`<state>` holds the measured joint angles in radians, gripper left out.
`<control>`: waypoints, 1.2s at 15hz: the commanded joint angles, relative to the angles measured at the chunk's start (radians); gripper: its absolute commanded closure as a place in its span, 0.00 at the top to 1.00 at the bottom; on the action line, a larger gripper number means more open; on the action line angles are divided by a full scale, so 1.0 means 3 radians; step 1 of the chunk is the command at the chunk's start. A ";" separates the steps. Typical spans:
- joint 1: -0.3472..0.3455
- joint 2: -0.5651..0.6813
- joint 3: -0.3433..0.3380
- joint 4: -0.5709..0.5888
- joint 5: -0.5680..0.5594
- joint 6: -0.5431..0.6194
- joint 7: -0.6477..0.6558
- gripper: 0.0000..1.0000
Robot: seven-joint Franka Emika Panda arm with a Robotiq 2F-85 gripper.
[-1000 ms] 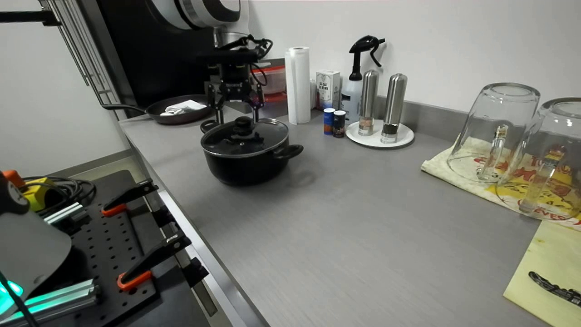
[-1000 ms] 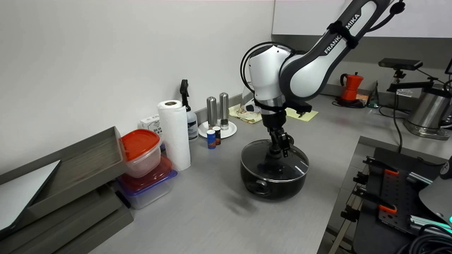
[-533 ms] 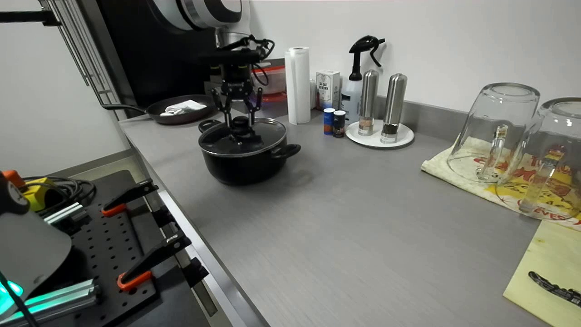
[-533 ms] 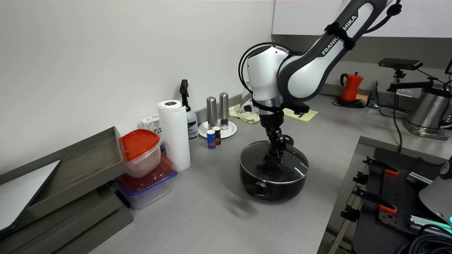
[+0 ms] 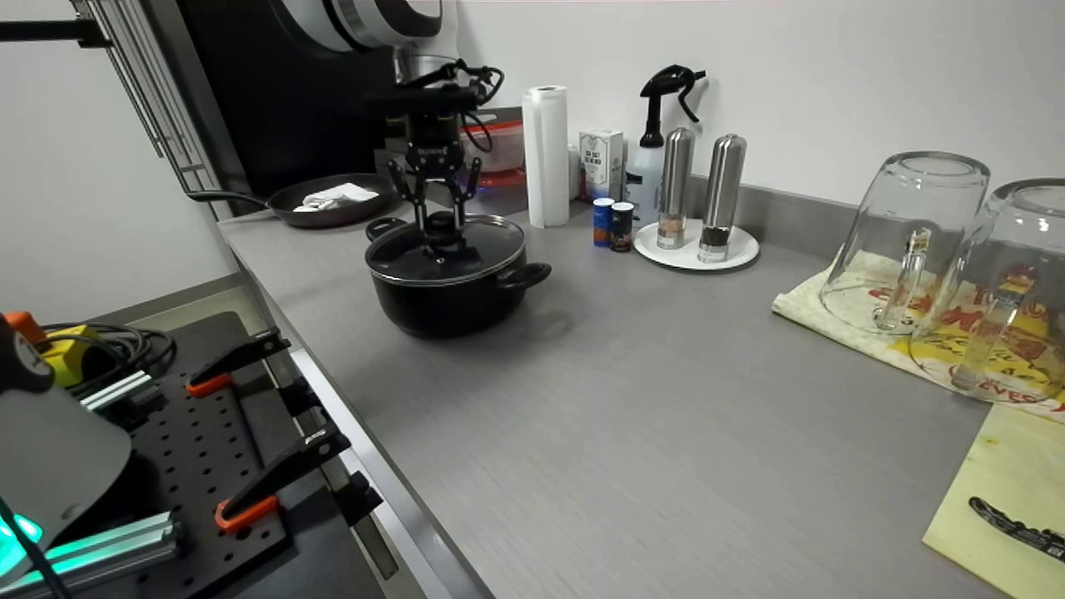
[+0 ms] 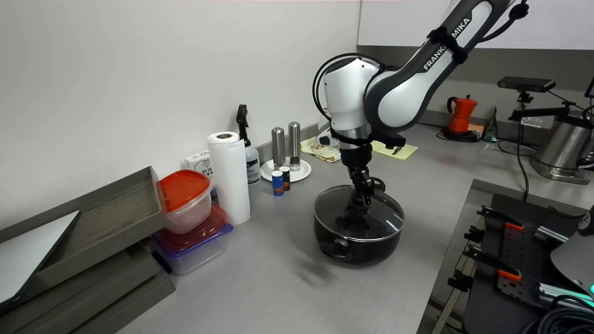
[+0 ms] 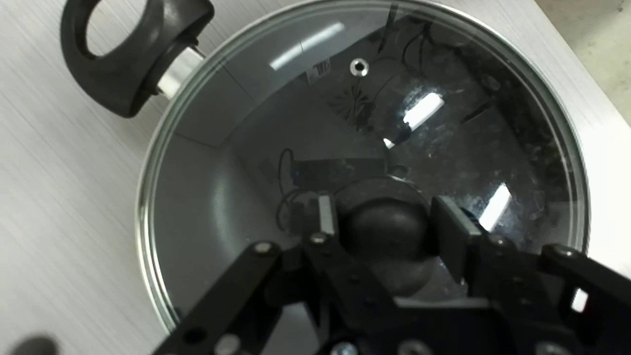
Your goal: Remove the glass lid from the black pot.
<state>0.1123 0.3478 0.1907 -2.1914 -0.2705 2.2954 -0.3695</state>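
The black pot [image 5: 449, 308] stands upright on the counter in both exterior views, with one side handle [image 7: 133, 59] large in the wrist view. Covering it is the glass lid [image 7: 236, 148], its metal rim seated level on the pot's rim as far as I can see. My gripper [image 7: 387, 219] points down at a slight tilt at the lid's centre, shut on the round black knob [image 7: 387, 227], one finger on each side. From an exterior view the gripper [image 5: 440, 223] hides part of the knob. The inside of the pot is dim behind reflections.
A frying pan [image 5: 366, 215] holding a white cloth lies behind the pot. Along the wall stand a paper towel roll [image 5: 546, 158], a spray bottle [image 5: 645, 179] and two mills on a white plate [image 5: 745, 249]. Grey trays [image 6: 106, 222] and food containers [image 6: 185, 199] sit nearby. The counter edge runs close beside the pot.
The fingers, spread wide around the knob a second ago, have closed in on it. The pot with its lid has shifted very slightly, and the arm has moved only a little.
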 commanded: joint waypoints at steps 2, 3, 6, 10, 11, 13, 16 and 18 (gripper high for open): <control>0.0045 -0.0297 0.0009 -0.0090 -0.0037 -0.0020 -0.0096 0.25; 0.0051 -0.0349 0.0021 -0.0097 -0.0036 -0.0035 -0.0121 0.25; 0.0112 -0.0498 0.0053 -0.0094 -0.0086 -0.0023 -0.0140 0.25; 0.0244 -0.0530 0.0134 -0.0001 -0.0126 -0.0012 -0.0170 0.25; 0.0291 -0.0512 0.0165 0.0030 -0.0135 -0.0025 -0.0170 0.25; 0.0382 -0.0469 0.0229 0.0077 -0.0170 -0.0032 -0.0177 0.25; 0.0514 -0.0397 0.0346 0.0131 -0.0187 -0.0008 -0.0256 0.25; 0.0571 -0.0366 0.0438 0.0146 -0.0125 0.0031 -0.0398 0.25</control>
<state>0.2609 0.2233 0.2933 -2.1808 -0.3092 2.2968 -0.4298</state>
